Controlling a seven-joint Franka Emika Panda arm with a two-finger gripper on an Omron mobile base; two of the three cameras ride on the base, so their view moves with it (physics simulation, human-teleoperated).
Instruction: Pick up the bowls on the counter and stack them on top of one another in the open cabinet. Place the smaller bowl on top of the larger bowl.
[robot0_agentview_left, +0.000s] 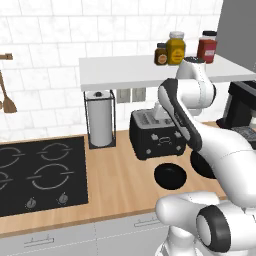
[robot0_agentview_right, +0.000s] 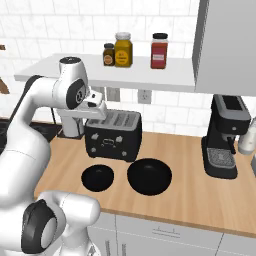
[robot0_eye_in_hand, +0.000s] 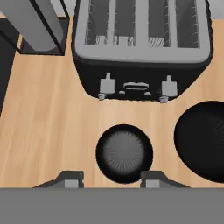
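Hand view: fingers (robot0_eye_in_hand: 69, 179) spread wide, empty, above the smaller bowl (robot0_eye_in_hand: 124, 152).

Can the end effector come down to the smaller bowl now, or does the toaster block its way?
Probably yes. In the hand view the open end effector hangs above the smaller bowl, nothing between them. The toaster stands behind it, the larger bowl apart beside it.

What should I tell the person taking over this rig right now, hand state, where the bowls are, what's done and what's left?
Gripper: open, empty, looking down on the smaller bowl, above the counter.
Smaller bowl: on the counter in front of the toaster.
Larger bowl: on the counter beside the smaller one, toward the coffee machine, apart from it.
Open cabinet: holds three jars, no bowl.
Done: nothing placed.
Left: larger bowl onto the shelf first, then the smaller bowl on top of it.
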